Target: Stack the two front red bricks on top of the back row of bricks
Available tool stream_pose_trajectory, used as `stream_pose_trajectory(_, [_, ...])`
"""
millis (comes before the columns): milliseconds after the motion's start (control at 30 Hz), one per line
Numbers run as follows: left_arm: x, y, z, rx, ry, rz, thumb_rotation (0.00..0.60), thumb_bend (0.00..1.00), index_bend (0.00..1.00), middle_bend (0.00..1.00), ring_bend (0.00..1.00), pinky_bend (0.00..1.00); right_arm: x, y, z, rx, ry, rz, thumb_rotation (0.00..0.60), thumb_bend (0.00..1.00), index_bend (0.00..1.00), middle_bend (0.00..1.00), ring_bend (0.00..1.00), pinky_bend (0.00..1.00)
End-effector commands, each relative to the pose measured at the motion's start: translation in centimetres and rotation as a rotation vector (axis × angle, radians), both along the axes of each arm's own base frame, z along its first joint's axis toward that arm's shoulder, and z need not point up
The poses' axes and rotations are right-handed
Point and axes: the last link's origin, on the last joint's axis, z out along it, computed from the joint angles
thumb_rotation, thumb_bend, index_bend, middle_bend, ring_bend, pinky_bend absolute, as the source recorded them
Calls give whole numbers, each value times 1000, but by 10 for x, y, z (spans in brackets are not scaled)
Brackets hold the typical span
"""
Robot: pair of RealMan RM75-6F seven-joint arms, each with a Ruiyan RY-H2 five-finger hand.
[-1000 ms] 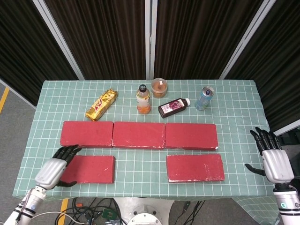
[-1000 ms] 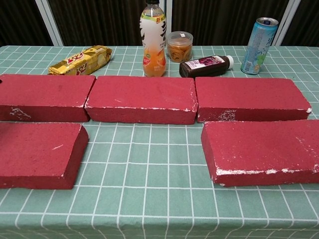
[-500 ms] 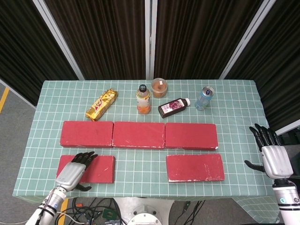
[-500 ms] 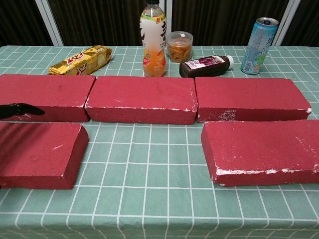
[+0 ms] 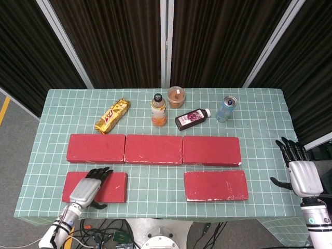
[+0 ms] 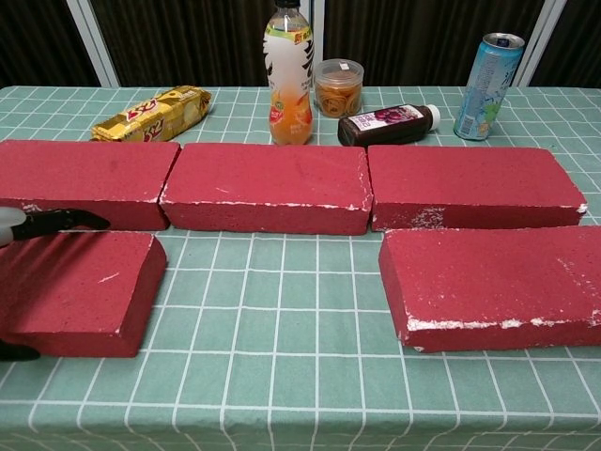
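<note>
Dark curtains hang behind the green checked worktop (image 5: pixel 259 104), where three red bricks form the back row (image 5: pixel 153 149). Just in front of that row lie the two bricks to be stacked: the front left brick (image 5: pixel 111 187) and the front right brick (image 5: pixel 216 185), both flat on the cloth. The left robot hand (image 5: pixel 85 189) is over the front left brick, fingers reaching across its top and thumb at its near edge, likely placed to clamp it; whether it grips yet I cannot tell. The right robot hand (image 5: pixel 301 174) waits off the worktop's right edge, open and empty.
</note>
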Motion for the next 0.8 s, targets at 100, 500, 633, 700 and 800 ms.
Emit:
stream_pose_trajectory(100, [-1, 1, 0, 5, 2, -5, 600, 0, 14, 0, 0, 0, -2, 0, -2, 3, -6, -7, 600, 0, 0, 0, 0, 0])
stream_pose_trajectory(500, [-6, 2, -4, 1, 10, 15, 600, 0, 8, 71, 0, 0, -3, 1, -1, -5, -6, -10, 600, 0, 0, 0, 0, 0])
stream_pose_trajectory(633, [-5, 3, -3, 12, 12, 15, 600, 9, 8, 113, 18, 0, -4, 1, -1, -9, -10, -13, 600, 0, 0, 0, 0, 0])
stream_pose_trajectory(700, [-4, 3, -2, 27, 7, 14, 600, 34, 9, 138, 52, 0, -4, 1, -1, -12, -11, -12, 600, 0, 0, 0, 0, 0])
stream_pose_trajectory(800, [-3, 4, 0, 41, 6, 8, 600, 56, 14, 173, 88, 0, -4, 1, 0, -14, -11, -15, 600, 0, 0, 0, 0, 0])
